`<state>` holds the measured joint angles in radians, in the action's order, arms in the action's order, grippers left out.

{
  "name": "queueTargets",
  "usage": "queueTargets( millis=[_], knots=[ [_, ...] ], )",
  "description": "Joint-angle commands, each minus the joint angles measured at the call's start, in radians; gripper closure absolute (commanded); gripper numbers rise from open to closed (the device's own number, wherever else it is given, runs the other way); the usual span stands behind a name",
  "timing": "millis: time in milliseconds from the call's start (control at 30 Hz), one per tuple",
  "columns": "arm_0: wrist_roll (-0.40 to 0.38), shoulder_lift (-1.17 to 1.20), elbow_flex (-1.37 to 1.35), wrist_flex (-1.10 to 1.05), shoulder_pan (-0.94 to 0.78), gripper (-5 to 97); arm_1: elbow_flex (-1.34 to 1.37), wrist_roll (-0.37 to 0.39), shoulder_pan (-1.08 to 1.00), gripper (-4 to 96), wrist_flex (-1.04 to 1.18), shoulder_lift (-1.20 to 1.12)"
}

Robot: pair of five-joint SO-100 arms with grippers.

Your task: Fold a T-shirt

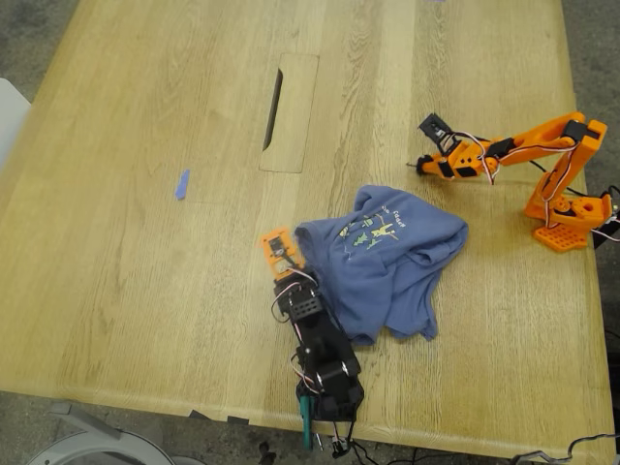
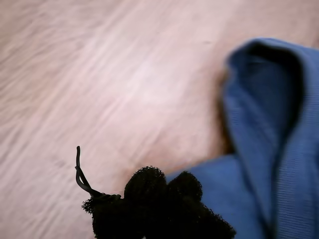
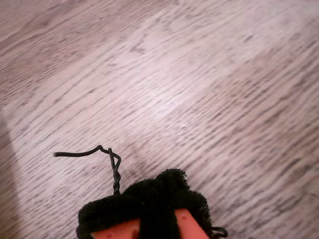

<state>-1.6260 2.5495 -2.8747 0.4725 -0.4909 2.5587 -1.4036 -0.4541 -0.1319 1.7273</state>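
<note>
Hovering just off the cloth, my first gripper (image 2: 164, 191) shows two dark padded tips pressed together with nothing pinched between them; the blue fabric lies right behind and beside them in the first wrist view, close but not gripped as far as I can tell. In the exterior view this gripper (image 1: 281, 250) sits at the edge of the T-shirt (image 1: 383, 266), on the side away from the other arm, which suits a reach for a hem or sleeve.

My second gripper (image 3: 159, 191) looks down on bare wood only, its padded tip and a stray twist of wire in frame; whether its jaws are parted I cannot tell. It hangs well apart from the garment (image 1: 431, 145), beyond the collar end.

Outward from both, the T-shirt lies between the two arms, bunched and rumpled on the table (image 1: 145, 291), its green-yellow print facing up and one flap trailing toward the first arm's base. I judge folding has barely begun: the cloth needs spreading flat first. A small blue tape scrap (image 1: 181, 184) lies far off.
</note>
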Motion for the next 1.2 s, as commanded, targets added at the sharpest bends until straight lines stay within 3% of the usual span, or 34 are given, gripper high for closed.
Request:
queueTargets(
  millis=[0,433,600,867,1033,1100,1167],
  knots=[
    [-0.005,0.167,0.0,0.097,-0.069,91,0.031,-0.005,-0.066,91.0,0.023,0.064],
    [-0.029,0.707,-0.144,0.459,-0.425,92,0.299,-0.046,-0.407,91.0,0.212,0.422],
    [-0.037,1.06,-0.193,0.749,-0.615,92,0.399,-0.063,-0.6,91.0,0.359,0.675],
    [-0.051,1.06,-0.117,0.799,-0.815,92,0.526,-0.089,-0.919,91.0,0.796,1.227],
    [-0.106,1.06,-0.124,0.831,-1.022,92,0.63,-0.132,-1.144,91.0,1.135,1.686],
    [-0.083,1.06,-0.127,0.836,-1.091,92,0.617,-0.135,-1.224,91.0,1.201,1.681],
    [-0.114,1.06,-0.115,0.862,-1.095,91,0.607,-0.135,-1.293,91.0,1.213,1.681]
  ],
)
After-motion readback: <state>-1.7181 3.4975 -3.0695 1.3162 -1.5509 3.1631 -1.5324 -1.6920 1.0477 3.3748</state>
